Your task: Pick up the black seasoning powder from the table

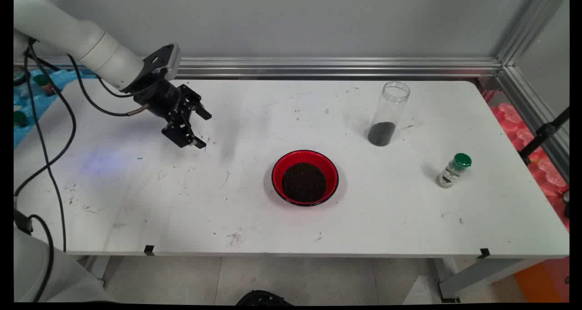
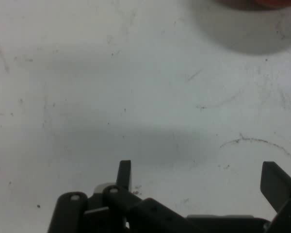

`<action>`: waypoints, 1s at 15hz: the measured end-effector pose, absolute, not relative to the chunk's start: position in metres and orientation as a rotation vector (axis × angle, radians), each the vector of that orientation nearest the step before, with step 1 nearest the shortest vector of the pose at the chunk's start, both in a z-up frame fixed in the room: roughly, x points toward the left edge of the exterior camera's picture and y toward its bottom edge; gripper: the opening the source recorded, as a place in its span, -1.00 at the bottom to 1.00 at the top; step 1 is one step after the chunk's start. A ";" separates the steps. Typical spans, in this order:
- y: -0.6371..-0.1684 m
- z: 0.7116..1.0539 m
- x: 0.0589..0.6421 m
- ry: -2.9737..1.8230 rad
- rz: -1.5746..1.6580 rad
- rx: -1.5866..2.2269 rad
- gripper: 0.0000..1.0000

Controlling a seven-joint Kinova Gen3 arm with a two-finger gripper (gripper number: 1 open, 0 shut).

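Note:
My black gripper hangs open over the left part of the white table, holding nothing. In the hand view its two fingertips stand wide apart above bare, scuffed tabletop, and a sliver of the red bowl shows at the top edge. The red bowl, filled with dark grains, sits at the table's middle, to the right of the gripper. A clear tall jar with dark grains at its bottom stands open at the back right. A small shaker bottle with a green cap stands further right.
Black cables hang from the arm along the left side. An aluminium rail runs along the back edge of the table. Blue cloth with small items lies beyond the left end.

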State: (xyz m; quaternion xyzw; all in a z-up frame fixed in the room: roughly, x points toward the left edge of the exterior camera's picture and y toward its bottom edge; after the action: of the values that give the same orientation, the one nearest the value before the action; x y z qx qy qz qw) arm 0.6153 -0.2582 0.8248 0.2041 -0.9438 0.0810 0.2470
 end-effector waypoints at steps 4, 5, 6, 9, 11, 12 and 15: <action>-0.263 0.826 0.610 -2.559 0.226 0.546 1.00; -0.264 0.827 0.608 -2.553 0.227 0.547 1.00; -0.266 0.827 0.607 -2.549 0.227 0.547 1.00; -0.272 0.829 0.598 -2.528 0.227 0.547 1.00; -0.278 0.831 0.591 -2.511 0.230 0.545 1.00; -0.280 0.832 0.587 -2.502 0.230 0.543 1.00; -0.289 0.835 0.574 -2.474 0.232 0.540 1.00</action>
State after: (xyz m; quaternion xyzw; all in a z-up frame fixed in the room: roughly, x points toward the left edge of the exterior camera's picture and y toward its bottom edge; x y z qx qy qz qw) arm 0.5740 -0.2887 0.8346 0.2031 -0.9296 0.0870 0.2951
